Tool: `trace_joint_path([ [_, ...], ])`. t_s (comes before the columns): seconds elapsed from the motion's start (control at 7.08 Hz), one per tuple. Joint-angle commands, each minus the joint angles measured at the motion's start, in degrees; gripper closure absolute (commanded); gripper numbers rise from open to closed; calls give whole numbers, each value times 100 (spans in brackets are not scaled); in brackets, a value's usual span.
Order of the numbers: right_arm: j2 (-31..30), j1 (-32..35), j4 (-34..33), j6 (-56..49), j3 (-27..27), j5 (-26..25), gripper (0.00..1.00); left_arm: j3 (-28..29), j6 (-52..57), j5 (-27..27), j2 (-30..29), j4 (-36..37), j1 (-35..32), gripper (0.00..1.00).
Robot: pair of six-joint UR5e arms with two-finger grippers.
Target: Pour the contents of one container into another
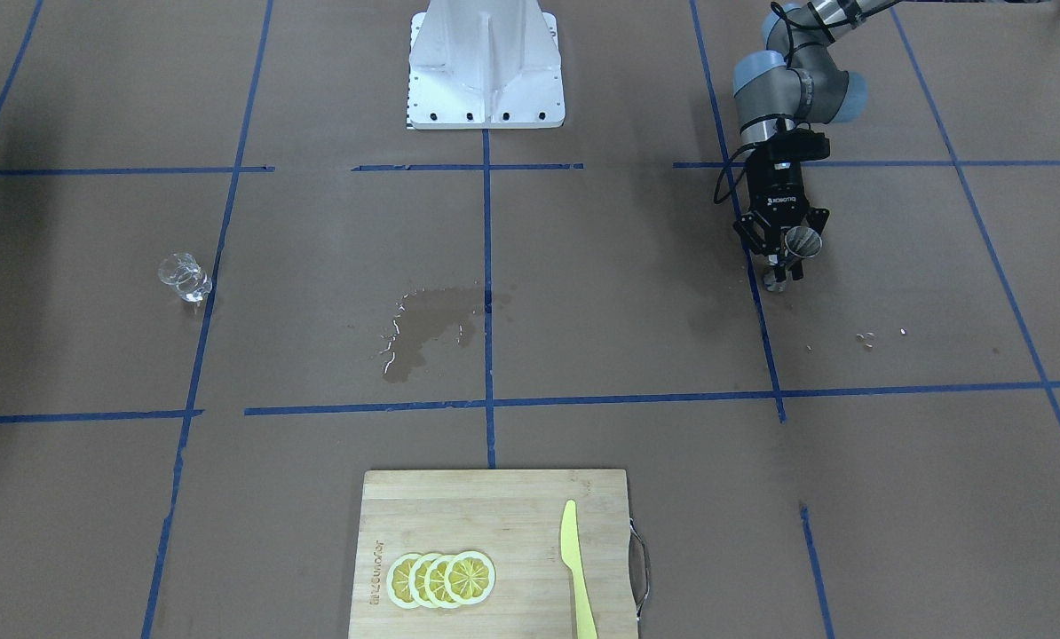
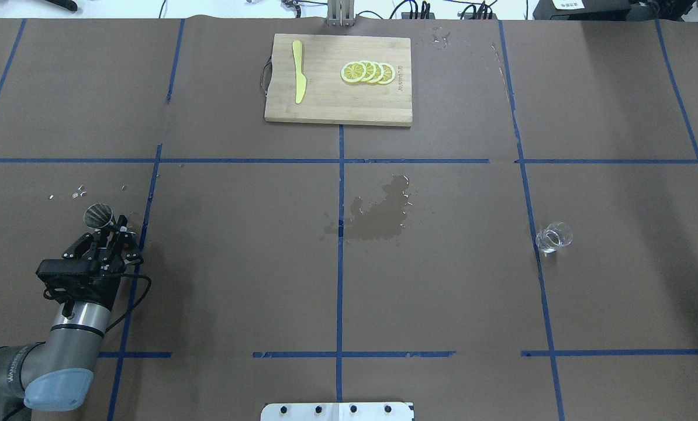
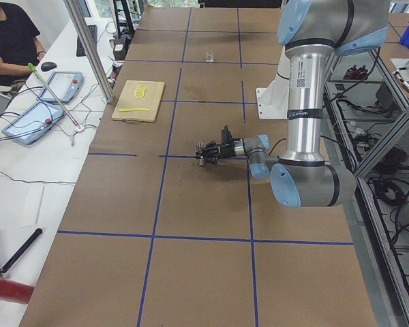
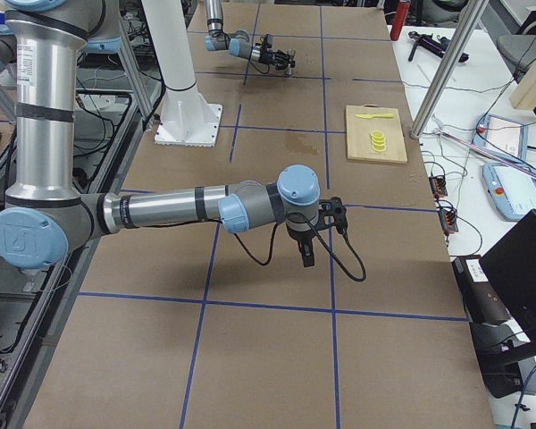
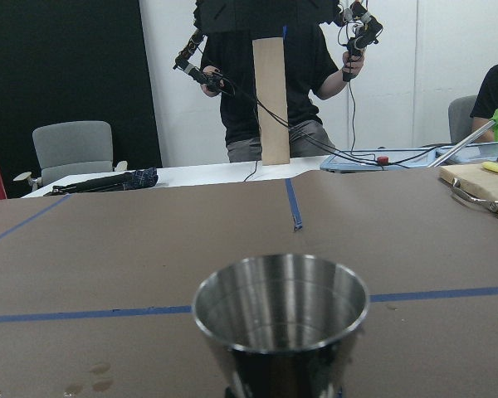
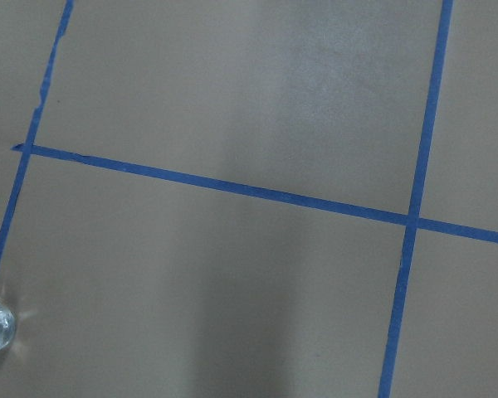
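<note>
Glass cup (image 2: pixel 553 237) stands upright on the bench (image 2: pixel 238 263), on the robot's right side, just beside a blue tape line (image 2: pixel 529 234). It is clear; I cannot tell whether it holds liquid. Nothing touches it. Its edge shows in the lower left corner of the right wrist view.

Jigger (image 2: pixel 98 215): silver metal, on the far left side of the bench, well apart from the glass cup. It is upright, with its open mouth up. The left wrist view looks level across the bench, with the jigger's upper cone filling the lower middle. The inside looks bare and shiny.

Left gripper (image 2: pixel 114 228) lies low and roughly level over the bench, its fingers clamped on the jigger below the upper cone. I cannot tell whether the jigger's foot touches the bench.

Right gripper (image 4: pixel 305 256) shows clearly only in the right side view. It points down over the bench, clear of both vessels, and it is open.

Elsewhere:
- A dark wet patch (image 2: pixel 381 213) with shiny beads along its edge sits mid-bench beside the centre tape line, between the two vessels.
- A few droplets (image 2: pixel 80 192) lie near the jigger, on the operators' side of it.
- The wooden cutting board (image 2: pixel 325 99) is at the far edge. It carries overlapping lemon slices (image 2: pixel 367 72) and a yellow knife (image 2: pixel 298 73), set apart from each other.
</note>
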Motion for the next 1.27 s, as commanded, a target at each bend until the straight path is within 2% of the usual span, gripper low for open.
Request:
trace_joint_path([
  [0.0,27,0,0,1,21,0,0,-5,558,-2,-3,-575,-37,100],
  [0.14,88,-43,9,219,91,8,0,-22,524,-2,-47,-699,-37,100],
  [0.28,149,-331,313,656,91,8,0,-31,585,-72,-221,-1014,-37,100],
  [0.42,141,-543,1082,1191,74,-9,0,-49,847,-185,-284,-1095,-28,100],
  [0.57,141,-858,1908,2241,91,-261,0,-40,893,-187,-433,-1148,-28,100],
  [0.71,45,-1575,3230,3078,91,-1404,0,-40,1041,-187,-486,-1140,-28,100],
  [0.85,-165,-2339,4139,4130,109,-2294,0,-40,1112,-187,-496,-1149,-37,100],
  [0.99,-201,-2808,4279,4828,387,-2668,0,-57,1122,-187,-504,-1149,-37,100],
  [1.13,-585,-3482,4280,5209,895,-3534,1,-58,1130,-204,-531,-1149,-37,100],
])
